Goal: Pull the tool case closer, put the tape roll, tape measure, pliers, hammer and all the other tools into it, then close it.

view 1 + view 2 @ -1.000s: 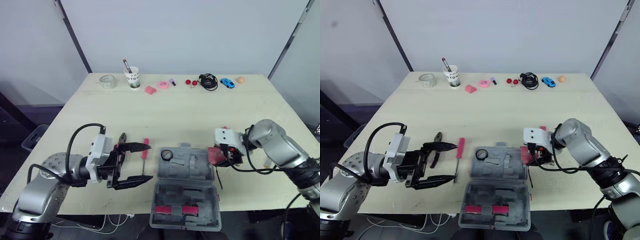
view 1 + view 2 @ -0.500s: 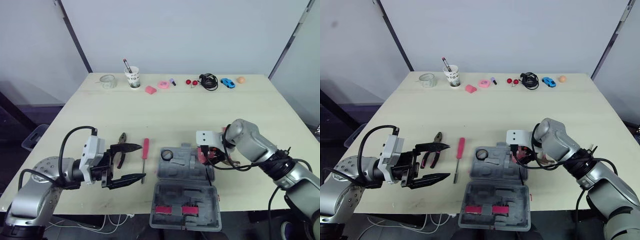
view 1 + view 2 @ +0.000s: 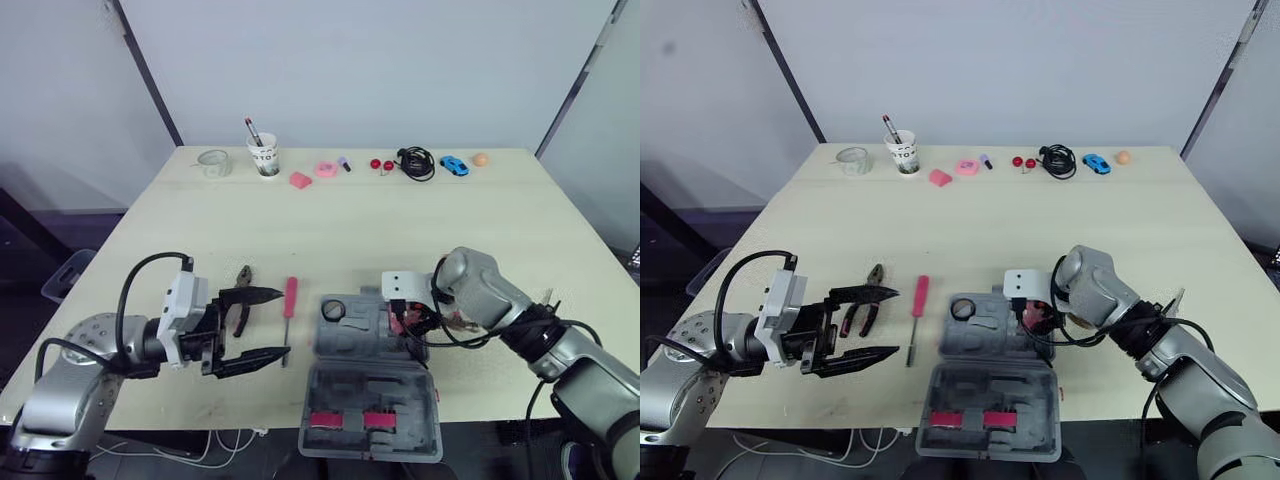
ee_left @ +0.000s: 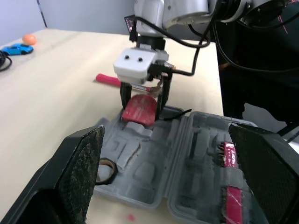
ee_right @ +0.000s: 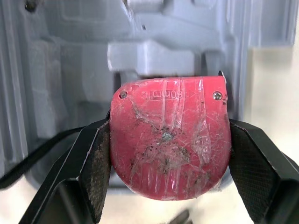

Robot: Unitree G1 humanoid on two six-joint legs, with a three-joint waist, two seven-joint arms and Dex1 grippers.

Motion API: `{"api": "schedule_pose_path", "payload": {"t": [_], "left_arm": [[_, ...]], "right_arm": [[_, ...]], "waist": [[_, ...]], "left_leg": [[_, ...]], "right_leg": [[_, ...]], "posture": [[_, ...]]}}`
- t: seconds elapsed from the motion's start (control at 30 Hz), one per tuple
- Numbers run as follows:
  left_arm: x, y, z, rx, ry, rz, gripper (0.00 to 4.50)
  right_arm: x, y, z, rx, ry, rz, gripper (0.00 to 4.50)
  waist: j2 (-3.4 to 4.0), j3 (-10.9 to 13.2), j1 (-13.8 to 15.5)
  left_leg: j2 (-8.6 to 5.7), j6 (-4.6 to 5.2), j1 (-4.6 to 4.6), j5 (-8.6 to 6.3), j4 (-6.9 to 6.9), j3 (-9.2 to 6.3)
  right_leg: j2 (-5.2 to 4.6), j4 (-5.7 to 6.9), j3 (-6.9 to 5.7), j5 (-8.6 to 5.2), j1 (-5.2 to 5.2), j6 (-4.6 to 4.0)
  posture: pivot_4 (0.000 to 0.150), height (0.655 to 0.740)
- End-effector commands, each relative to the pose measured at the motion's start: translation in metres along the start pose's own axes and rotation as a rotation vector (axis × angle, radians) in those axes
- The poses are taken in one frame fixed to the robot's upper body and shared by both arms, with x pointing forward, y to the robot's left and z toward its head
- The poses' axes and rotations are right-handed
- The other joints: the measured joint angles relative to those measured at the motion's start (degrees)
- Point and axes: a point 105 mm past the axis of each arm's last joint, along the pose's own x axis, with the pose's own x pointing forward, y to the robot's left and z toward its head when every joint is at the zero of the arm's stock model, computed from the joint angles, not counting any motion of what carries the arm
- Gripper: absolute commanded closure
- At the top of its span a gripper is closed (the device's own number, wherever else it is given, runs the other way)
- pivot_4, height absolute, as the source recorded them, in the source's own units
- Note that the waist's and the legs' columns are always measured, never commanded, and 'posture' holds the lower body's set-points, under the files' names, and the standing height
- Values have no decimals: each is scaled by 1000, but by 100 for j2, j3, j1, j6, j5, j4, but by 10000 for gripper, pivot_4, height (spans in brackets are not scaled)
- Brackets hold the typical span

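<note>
The grey tool case (image 3: 372, 420) lies open at the table's front edge, with a black tape roll (image 3: 333, 309) in its far left pocket. My right gripper (image 3: 404, 319) is shut on the red tape measure (image 5: 168, 140) and holds it just over the right side of the case's tray (image 4: 140, 154). My left gripper (image 3: 285, 322) stands open and empty to the left of the case. Behind its fingers lie the pliers (image 3: 243, 285), and a red-handled screwdriver (image 3: 290, 298) lies beside them. A red handle (image 4: 110, 80) rests on the table beyond the case.
Along the far edge stand a cup with a pen (image 3: 265, 158), a clear glass cup (image 3: 213, 162), pink pieces (image 3: 314, 174), red balls (image 3: 381, 164), a black cable (image 3: 417, 163), a blue toy car (image 3: 454, 165) and an orange ball (image 3: 481, 159).
My right gripper has carried the tape measure leftward from beside the case to over its tray. My left gripper drew back to the left a second ago and has since stayed put.
</note>
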Motion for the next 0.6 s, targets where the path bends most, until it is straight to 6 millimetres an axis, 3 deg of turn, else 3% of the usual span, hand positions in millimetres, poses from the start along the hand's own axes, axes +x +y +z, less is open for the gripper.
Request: {"api": "schedule_pose_path", "payload": {"t": [0.03,0.23,0.33,0.6], "left_arm": [[-3,1,6,33,-7,3,0],[-2,0,5,27,-9,0,0],[-1,0,4,25,-10,-3,0],[-1,-2,2,17,-6,-15,0]], "right_arm": [[-3,-5,4,-27,-4,-36,14978],[-1,-5,3,-51,-11,-44,14978],[-2,-7,5,-61,-22,-55,229],[-10,-13,11,-66,-64,-91,229]], "waist": [[0,0,-2],[0,0,-4],[0,0,-7],[0,0,-5]], "left_leg": [[0,0,0,0,0,0],[0,0,0,0,0,-1],[0,0,0,0,0,-1],[0,0,0,0,0,0]], "right_leg": [[0,0,0,-1,0,-1],[0,1,0,-1,-1,-1],[1,1,0,-1,-1,-1],[0,0,0,-1,-1,-1]], "posture": [[1500,7400],[1500,7400],[1500,7400],[1500,7400]]}}
